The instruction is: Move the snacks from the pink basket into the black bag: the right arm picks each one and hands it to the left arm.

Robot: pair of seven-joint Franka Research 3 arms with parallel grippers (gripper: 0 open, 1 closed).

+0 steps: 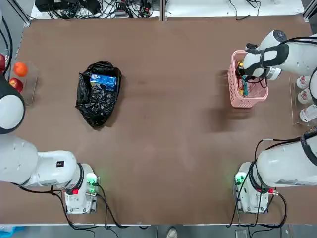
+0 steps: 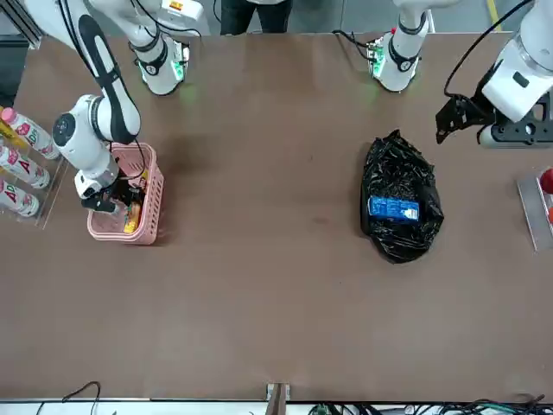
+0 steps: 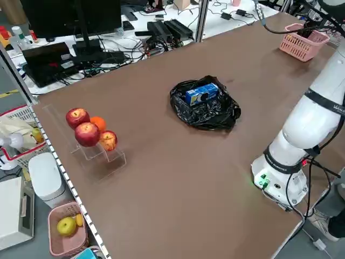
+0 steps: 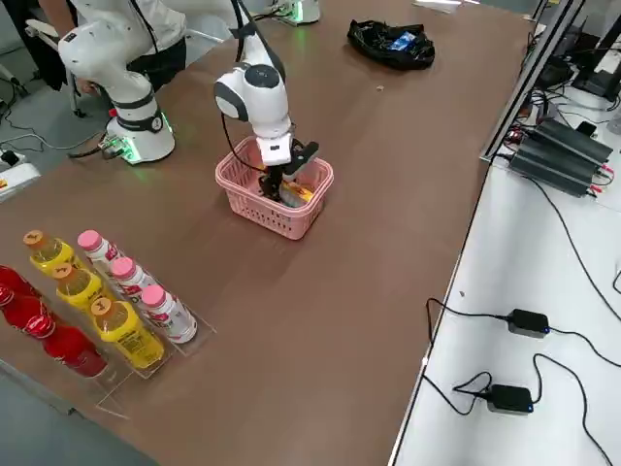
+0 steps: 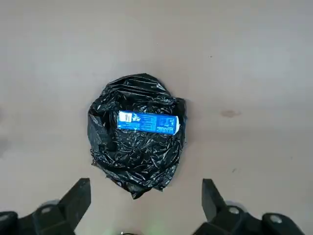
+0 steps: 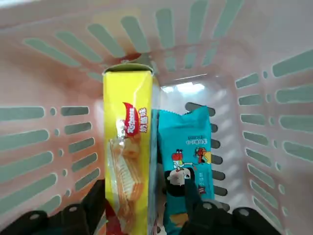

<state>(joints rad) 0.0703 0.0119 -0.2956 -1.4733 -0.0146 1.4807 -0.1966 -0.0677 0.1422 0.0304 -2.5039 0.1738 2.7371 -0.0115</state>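
Observation:
The pink basket [image 1: 233, 85] [image 2: 150, 197] [image 4: 254, 209] stands at the table's far right. My right gripper [image 6: 144, 201] [image 1: 243, 80] [image 4: 277, 181] reaches down inside it, open, one finger on each side of the upright yellow-orange pack [image 6: 128, 147]. A teal packet [image 6: 188, 142] lies beside that pack, partly under one finger. The black bag [image 1: 97, 103] [image 2: 397, 173] [image 5: 137, 156] lies at the left centre with the blue cookie pack [image 1: 103, 81] [image 2: 393, 208] [image 5: 148, 122] on top of it. My left gripper [image 5: 145, 197] [image 2: 451, 118] hovers open, high above the bag's near side, holding nothing.
A clear stand with red and orange fruit [image 1: 18, 75] [image 3: 89, 132] sits at the table's left edge. Bottles [image 1: 304, 96] [image 2: 22, 164] [image 4: 97, 301] stand in a rack at the right edge, close to the basket. Bare brown table lies between bag and basket.

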